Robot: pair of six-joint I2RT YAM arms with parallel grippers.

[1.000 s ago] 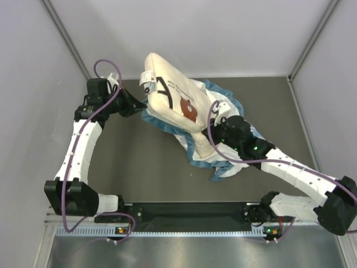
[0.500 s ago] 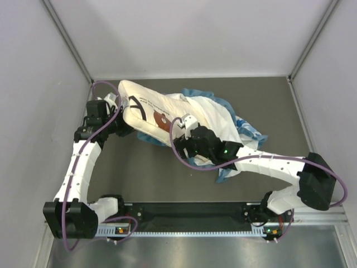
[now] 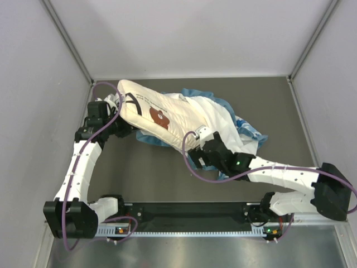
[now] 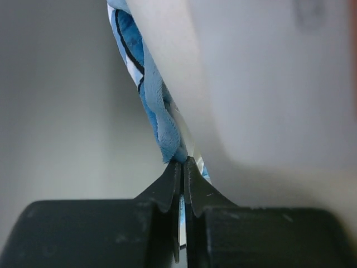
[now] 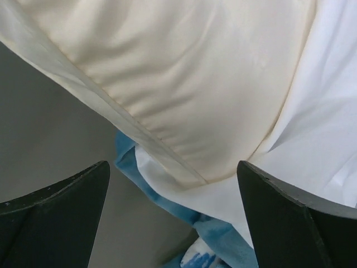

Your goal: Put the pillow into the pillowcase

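Sheathing pillow [image 3: 162,111], half-covered | left gripper [image 4: 183,166] pinches pillowcase [image 4: 162,123] ruffle at 9 o'clock | right gripper [image 5: 173,167] agape at 6 o'clock; advised: grasp hem, draw toward 10 o'clock.

Top camera: overhead, facing down, wide. Wrist cameras: pressed close to pillow [image 3: 173,114], shared with top view.

A dark grey surface [image 3: 139,167] is lying between pale walls [image 3: 33,84], while a silvery metal ledge [image 3: 195,251] is running along its near edge.
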